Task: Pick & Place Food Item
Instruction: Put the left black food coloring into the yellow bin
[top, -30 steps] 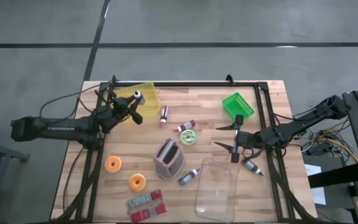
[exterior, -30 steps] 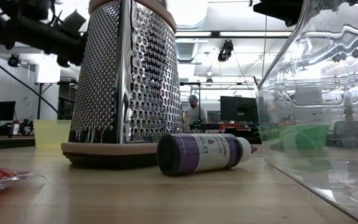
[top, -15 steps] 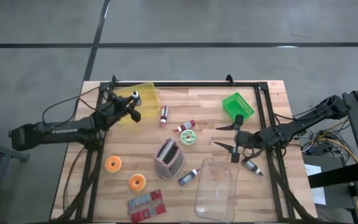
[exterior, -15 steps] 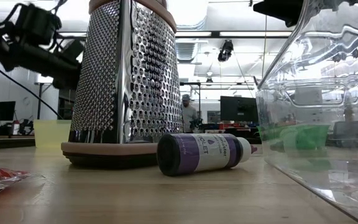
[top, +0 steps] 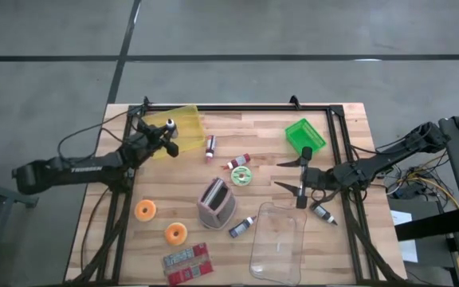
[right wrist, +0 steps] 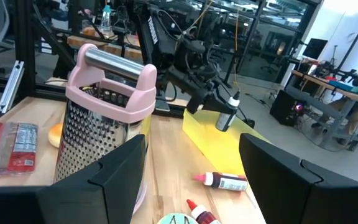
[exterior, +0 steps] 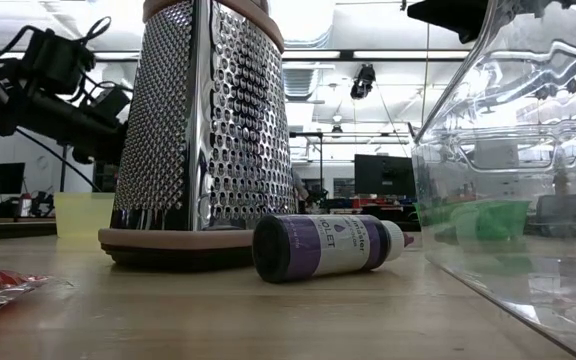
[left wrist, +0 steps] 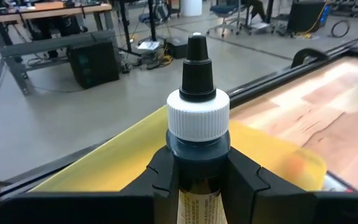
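Left claw pinching a small bottle over the yellow bin

The left gripper [top: 168, 134] is pressed onto a dark bottle [left wrist: 197, 118] with a white collar and black tip — held upright above the yellow bin [top: 183, 119] near the table's [top: 269, 131] far left corner. The right gripper [top: 301, 177] hangs with fingers spread wide near the right edge, just beside the clear tub [top: 277, 239]. Two orange doughnuts [top: 146, 210] lie near the left edge, and a grater [top: 216, 201] stands mid-table.
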Motion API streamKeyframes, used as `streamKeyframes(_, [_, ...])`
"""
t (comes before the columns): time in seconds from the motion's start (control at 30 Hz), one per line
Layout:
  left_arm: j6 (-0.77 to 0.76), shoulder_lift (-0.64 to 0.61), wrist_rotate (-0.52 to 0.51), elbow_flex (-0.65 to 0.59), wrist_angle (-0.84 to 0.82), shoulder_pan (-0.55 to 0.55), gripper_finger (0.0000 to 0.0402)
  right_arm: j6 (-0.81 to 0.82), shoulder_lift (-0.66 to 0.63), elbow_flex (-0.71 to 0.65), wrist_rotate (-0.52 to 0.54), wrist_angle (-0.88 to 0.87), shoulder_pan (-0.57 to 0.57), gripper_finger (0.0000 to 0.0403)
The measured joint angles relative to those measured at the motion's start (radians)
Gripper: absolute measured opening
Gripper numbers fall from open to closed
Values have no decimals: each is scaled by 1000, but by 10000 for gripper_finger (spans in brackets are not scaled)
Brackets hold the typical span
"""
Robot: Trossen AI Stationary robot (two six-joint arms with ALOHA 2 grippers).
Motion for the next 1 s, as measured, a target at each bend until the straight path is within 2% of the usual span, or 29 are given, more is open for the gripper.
streamKeyframes(0.63, [-74, 181, -17, 0, 9, 59, 77, 4, 0, 0, -3, -5, 0, 253])
streamKeyframes(1.0, [-118, 230, 9, 0, 53, 61, 77, 5, 0, -1, -4, -6, 0, 253])
